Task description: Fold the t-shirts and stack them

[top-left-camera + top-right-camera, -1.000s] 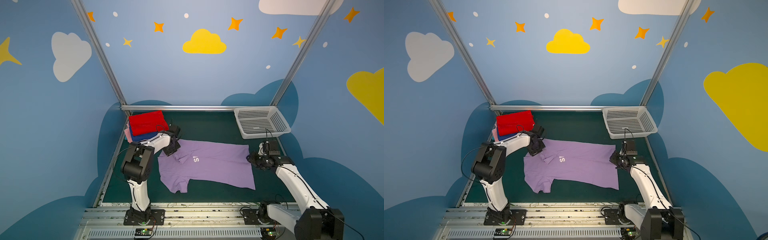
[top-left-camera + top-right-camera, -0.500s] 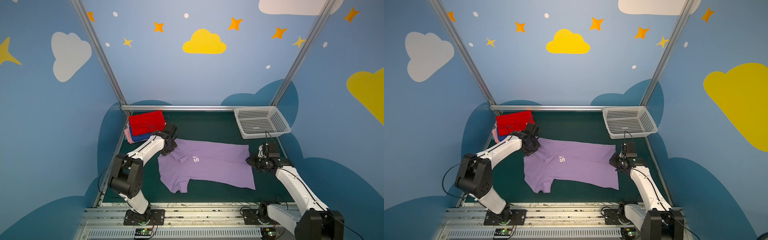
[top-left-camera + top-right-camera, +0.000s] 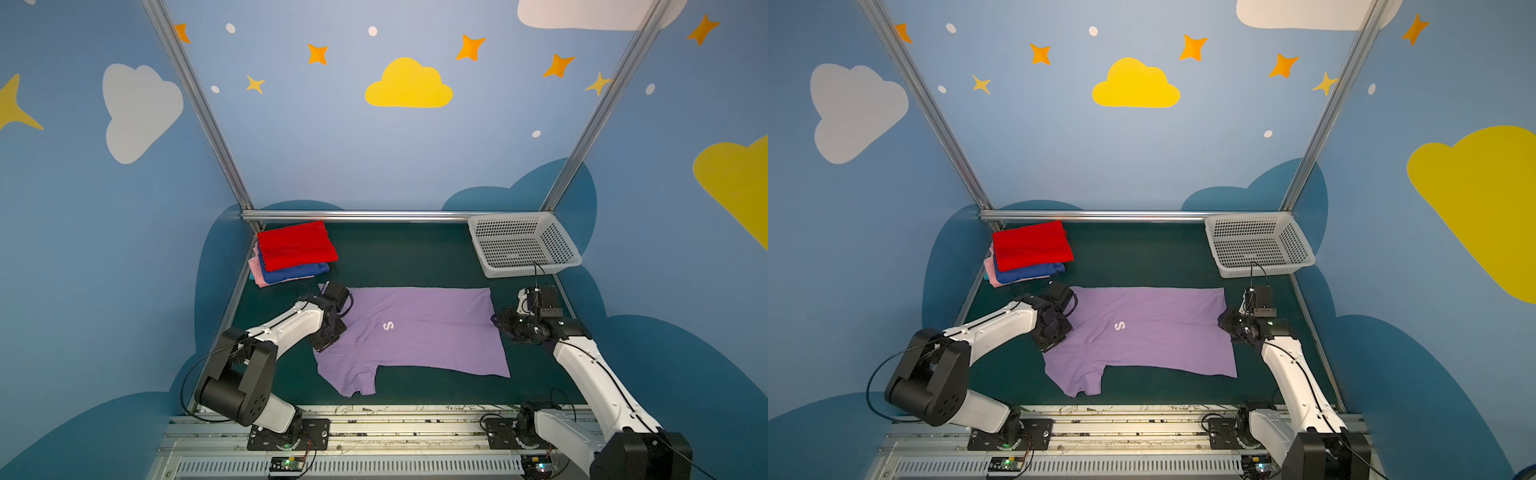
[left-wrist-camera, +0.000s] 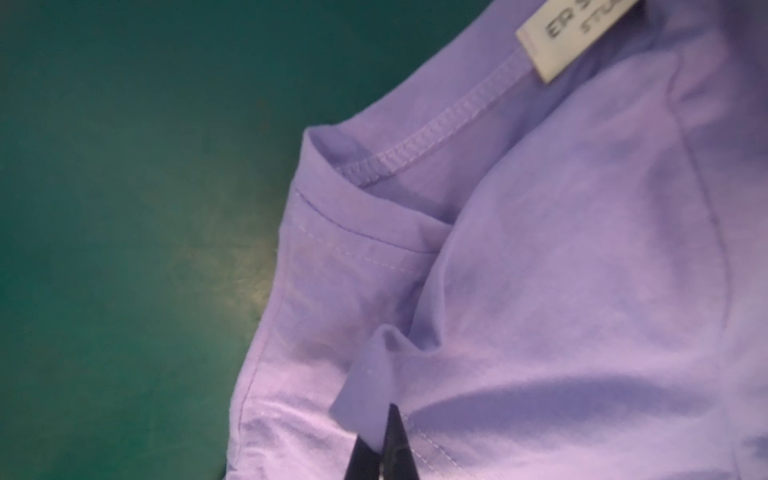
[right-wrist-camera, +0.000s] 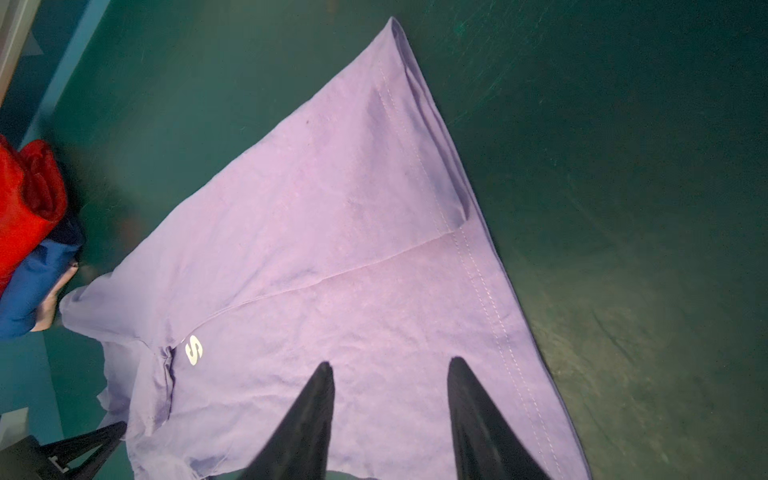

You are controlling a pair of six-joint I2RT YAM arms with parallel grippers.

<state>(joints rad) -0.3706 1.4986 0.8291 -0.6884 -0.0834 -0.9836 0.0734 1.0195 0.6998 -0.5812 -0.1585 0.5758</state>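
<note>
The purple shirt (image 3: 419,332), limp and light, lies flat on the desk (image 3: 395,257); left tool (image 4: 377,432) pinches a fold near its collar, right tool (image 5: 390,362) hangs spread over the hem, likely the best hold

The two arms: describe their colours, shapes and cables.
The left arm and right arm have white tubular links and bulky black joint housings. Thin black cables loop near each base and wrist. The fingers are black, tapering to points.
</note>
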